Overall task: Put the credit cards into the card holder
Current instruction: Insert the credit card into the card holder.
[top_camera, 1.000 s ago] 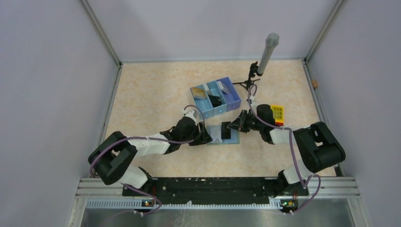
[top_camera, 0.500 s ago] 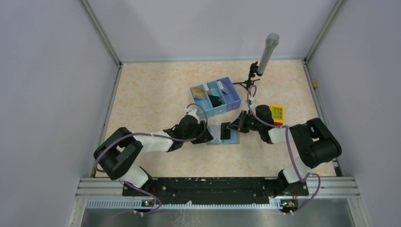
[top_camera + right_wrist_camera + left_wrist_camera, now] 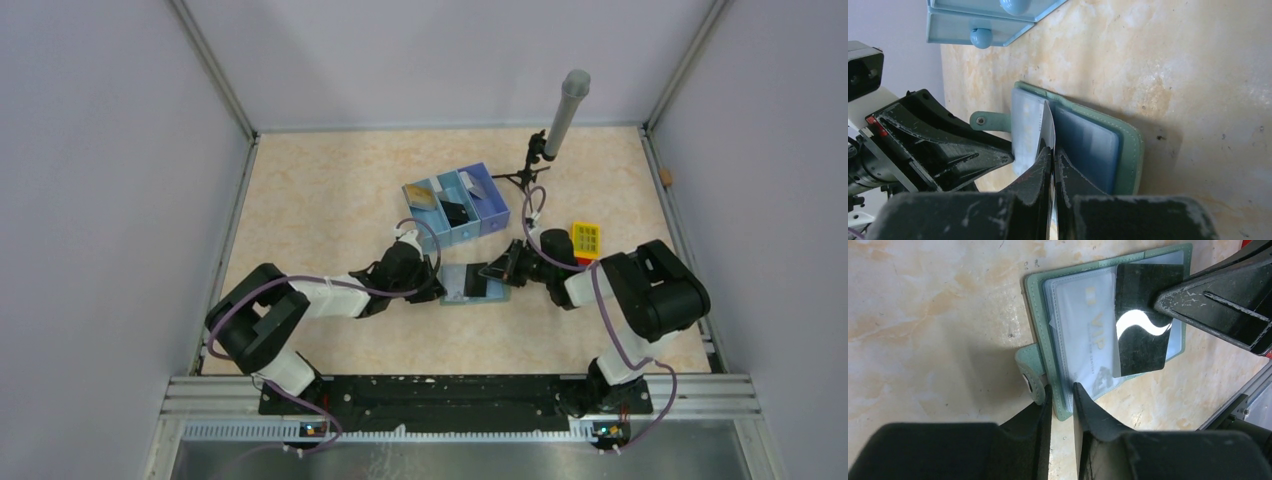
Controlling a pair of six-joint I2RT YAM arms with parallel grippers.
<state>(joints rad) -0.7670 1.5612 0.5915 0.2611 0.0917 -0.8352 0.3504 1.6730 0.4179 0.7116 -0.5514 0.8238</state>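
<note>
The card holder (image 3: 462,291) lies open mid-table, grey-green outside with clear sleeves, one showing a pale VIP card (image 3: 1083,335). My left gripper (image 3: 437,288) straddles its left edge by the snap tab; in the left wrist view the jaws (image 3: 1062,397) press on that edge from both sides. My right gripper (image 3: 493,272) is shut on a black credit card (image 3: 1140,322) with a white wave, held edge-down over the holder's middle. The right wrist view shows that card (image 3: 1049,125) thin-on, pinched between my fingers (image 3: 1053,152), above the holder (image 3: 1093,145).
A blue three-compartment tray (image 3: 470,232) with more cards stands just behind the holder. A yellow block (image 3: 587,240) lies to the right, behind the right arm. A grey microphone on a small stand (image 3: 560,120) rises at the back right.
My left gripper has slid right up to the holder and narrowed its jaws onto the edge. The right gripper has lowered slightly with the black card still in it.
</note>
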